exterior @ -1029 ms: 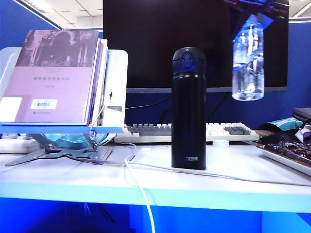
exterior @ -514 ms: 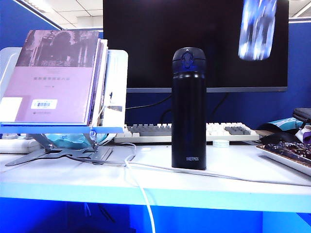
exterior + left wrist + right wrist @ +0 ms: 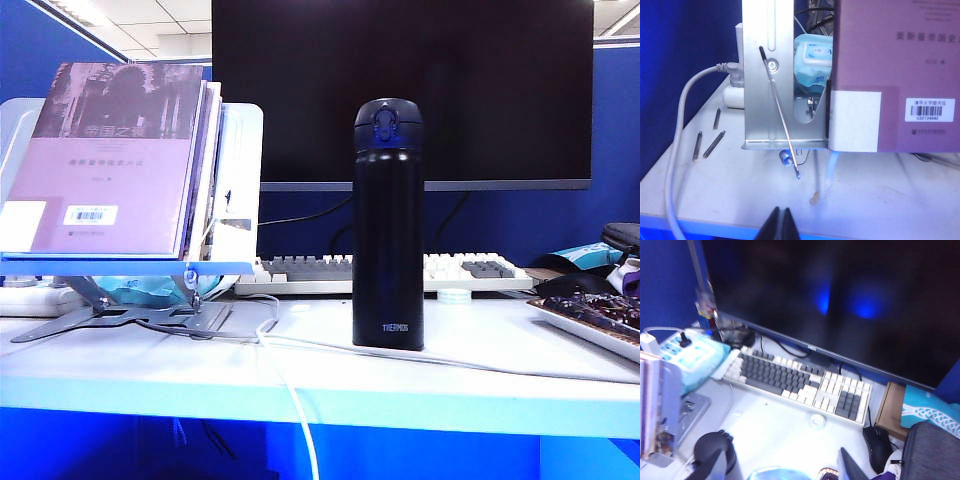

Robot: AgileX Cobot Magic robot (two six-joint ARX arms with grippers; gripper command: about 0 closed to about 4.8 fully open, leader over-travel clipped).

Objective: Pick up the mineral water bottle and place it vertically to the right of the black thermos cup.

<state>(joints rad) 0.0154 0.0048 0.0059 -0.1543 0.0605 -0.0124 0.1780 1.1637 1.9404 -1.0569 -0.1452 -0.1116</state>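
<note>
Right gripper (image 3: 780, 460), high above the desk, jaws part-spread around the mineral water bottle (image 3: 777, 474), which sits beyond the exterior view's frame. Left gripper (image 3: 780, 225) pinched closed, empty, near the book stand (image 3: 767, 80). Below stands the black thermos cup (image 3: 388, 225); farther, the keyboard (image 3: 790, 380). Risk: descending too close would topple the cup.
</note>
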